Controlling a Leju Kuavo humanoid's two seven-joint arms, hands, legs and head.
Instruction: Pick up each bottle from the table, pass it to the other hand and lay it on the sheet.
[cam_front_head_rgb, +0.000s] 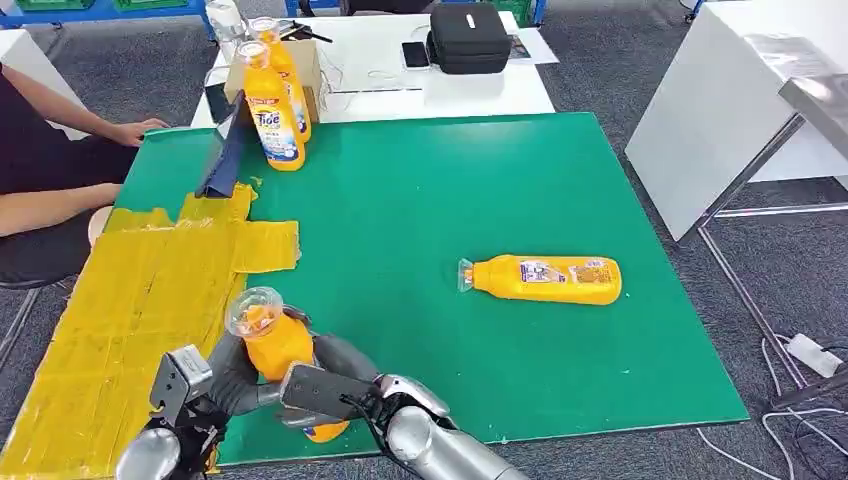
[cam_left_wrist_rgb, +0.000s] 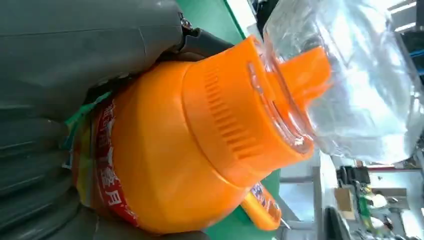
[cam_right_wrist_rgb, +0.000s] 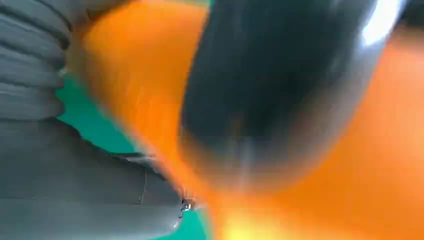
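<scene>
Head view shows both hands meeting at the bench's near edge around one orange bottle, held upright just beside the yellow sheet. The left hand wraps the bottle's body from the sheet side, and the right hand is lower down on the other side, so this looks like a handover. From the left wrist, grey fingers lie tight against the label below the ribbed orange cap and its clear cover. The right wrist picture is blurred, but orange fills it close against that hand. Which hand is giving and which taking cannot be told. Farther out, near the bench's middle, a second bottle lies on its side on the green surface, off the sheet. At the far left corner two more bottles stand upright, waiting, beside a person's hand.
</scene>
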